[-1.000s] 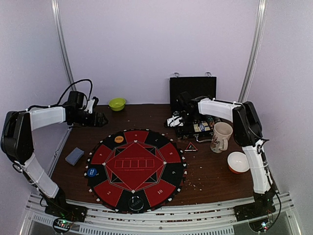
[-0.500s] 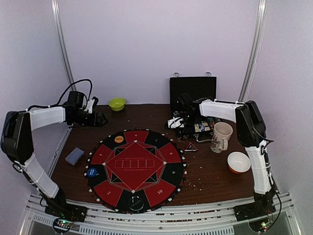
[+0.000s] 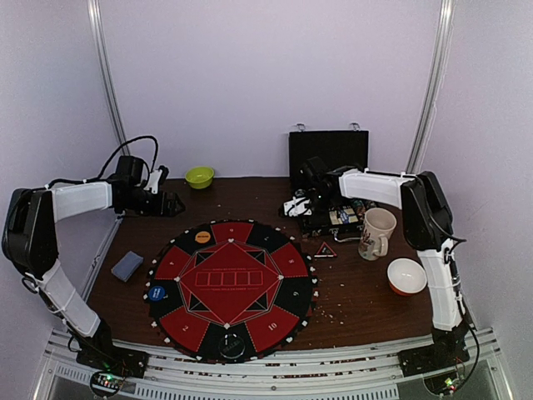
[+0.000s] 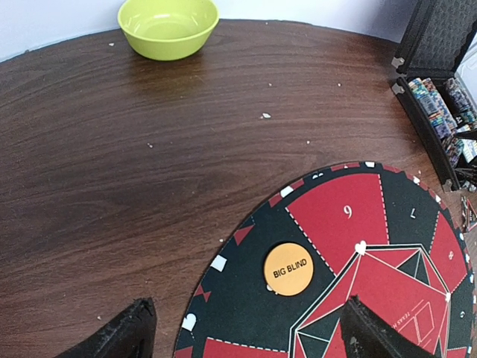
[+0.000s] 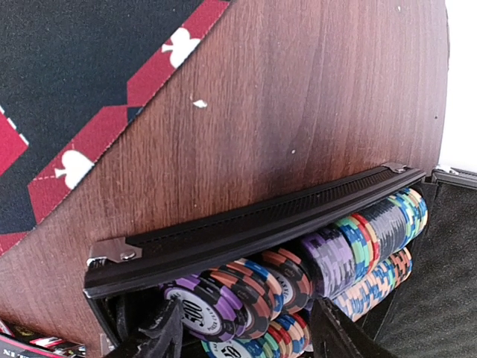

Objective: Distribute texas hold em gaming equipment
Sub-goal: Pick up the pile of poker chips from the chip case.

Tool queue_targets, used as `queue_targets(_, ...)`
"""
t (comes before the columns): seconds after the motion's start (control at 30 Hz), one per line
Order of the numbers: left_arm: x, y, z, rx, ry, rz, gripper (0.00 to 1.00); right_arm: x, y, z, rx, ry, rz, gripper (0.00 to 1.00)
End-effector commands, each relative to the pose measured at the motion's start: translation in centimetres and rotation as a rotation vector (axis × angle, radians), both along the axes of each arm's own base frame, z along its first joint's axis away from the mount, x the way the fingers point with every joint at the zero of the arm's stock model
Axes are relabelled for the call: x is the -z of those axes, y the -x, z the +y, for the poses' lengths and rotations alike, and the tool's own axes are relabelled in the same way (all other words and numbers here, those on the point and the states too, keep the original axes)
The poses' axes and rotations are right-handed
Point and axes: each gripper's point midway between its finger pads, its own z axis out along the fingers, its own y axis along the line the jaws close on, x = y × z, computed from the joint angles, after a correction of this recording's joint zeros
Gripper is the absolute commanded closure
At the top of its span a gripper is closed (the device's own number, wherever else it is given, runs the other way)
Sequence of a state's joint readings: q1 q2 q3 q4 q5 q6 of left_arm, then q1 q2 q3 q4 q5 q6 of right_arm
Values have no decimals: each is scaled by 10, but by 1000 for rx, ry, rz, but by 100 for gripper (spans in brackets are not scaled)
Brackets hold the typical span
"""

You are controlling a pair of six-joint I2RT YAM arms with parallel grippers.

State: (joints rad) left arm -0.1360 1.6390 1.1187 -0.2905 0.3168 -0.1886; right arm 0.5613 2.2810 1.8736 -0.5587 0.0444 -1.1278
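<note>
My left tool (image 4: pixel 246 343) is spread wide with nothing in it, just hanging over the far-left rim of the round poker mat (image 4: pixel 350 216). The orange BIG BLIND disc (image 4: pixel 288 269) lies flat on the mat right ahead of the gap between my fingers (image 4: pixel 127 335), not touching either one. The green bowl (image 4: pixel 168 26) is way off at the back of the brown surface (image 4: pixel 112 149).

My right tool (image 5: pixel 246 339) is down at the open black case (image 5: pixel 246 231) on the far right side. Its two fingers are apart and sit either side of a bunch of striped poker chips (image 5: pixel 231 294) standing on edge in the front row. Honestly can't tell whether they're pinching those chips or just straddling them.

Rest of the gear from above: the deck of cards (image 3: pixel 127 265) lies on the surface left of the mat. The blue disc (image 3: pixel 156 292) is on the mat's left edge, and the little red-black triangle (image 3: pixel 325 249) sits between the mat and the white mug (image 3: pixel 376 233).
</note>
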Motion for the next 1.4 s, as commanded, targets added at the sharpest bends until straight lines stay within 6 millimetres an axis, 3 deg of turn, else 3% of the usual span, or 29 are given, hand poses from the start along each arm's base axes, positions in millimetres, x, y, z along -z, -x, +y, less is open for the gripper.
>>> queue_targets(0.0,-7,-8,0,4,15,-19,12,15,11,2,-23,13,55,38)
queue_targets(0.23,-4,-8,2,1,13,-6,12,30,14,2,-43,24,133,38)
queue_targets(0.43,-2,-8,2,0,10,0,12,53,26,-12,6,43,247,43)
queue_targets(0.77,-3,-7,1,2,12,-1,12,56,61,-35,55,86,413,47)
queue_targets(1.0,1,-8,1,2,18,9,12,53,73,-31,31,97,441,51)
queue_targets(1.37,3,-7,-1,11,29,19,12,49,56,-9,-50,56,334,62)
